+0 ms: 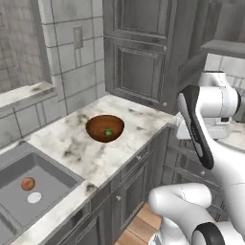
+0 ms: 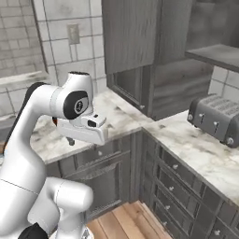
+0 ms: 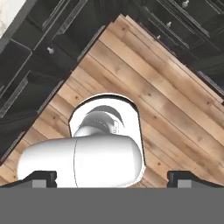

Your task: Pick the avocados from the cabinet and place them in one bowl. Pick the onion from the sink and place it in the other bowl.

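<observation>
One green avocado [image 1: 108, 131] already lying in the reddish-brown bowl [image 1: 98, 124] on the bench [image 1: 81, 148]; one onion [image 1: 27, 183] sitting in the sink [image 1: 52, 173] beside the drain. Gripper [image 3: 112, 179] hanging over the wood floor [image 3: 166, 109], fingertips spread wide, grasping nothing. Probably best swinging toward the sink, descending straight over the onion, closing gently. One toaster [image 2: 218, 117] standing well apart.

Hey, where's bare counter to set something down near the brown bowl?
Bare marble lies between the bowl and the sink, and behind the bowl toward the tiled wall. Right of the corner, counter before the toaster is bare too.
</observation>
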